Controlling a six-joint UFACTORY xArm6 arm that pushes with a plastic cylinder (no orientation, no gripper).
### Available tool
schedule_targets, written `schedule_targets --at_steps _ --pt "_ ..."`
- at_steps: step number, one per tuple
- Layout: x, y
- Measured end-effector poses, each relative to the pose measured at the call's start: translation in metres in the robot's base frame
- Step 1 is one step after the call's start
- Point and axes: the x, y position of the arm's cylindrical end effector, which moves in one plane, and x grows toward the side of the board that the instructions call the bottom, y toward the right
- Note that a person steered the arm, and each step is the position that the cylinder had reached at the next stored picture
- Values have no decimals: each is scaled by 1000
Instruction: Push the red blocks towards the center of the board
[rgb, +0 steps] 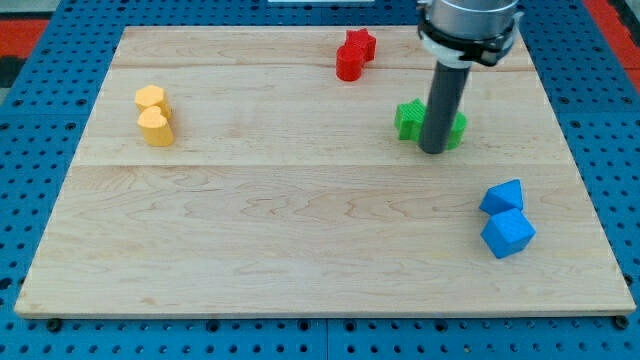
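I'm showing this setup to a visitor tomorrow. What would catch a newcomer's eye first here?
Probably the thick dark rod coming down from the view's top right, with my tip planted right in front of the green blocks, partly hiding them. Next, the bright pairs on the pale wooden board: two red blocks touching near the top edge, two yellow blocks at the left, two blue blocks at the lower right.

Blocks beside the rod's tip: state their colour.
Green, seen in the camera view, with my tip among them.
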Motion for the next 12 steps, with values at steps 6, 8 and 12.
schedule_targets --at_steps 6,8,12 --pt "-33 -76" --pt "-43 -22" --pt "-35 -59"
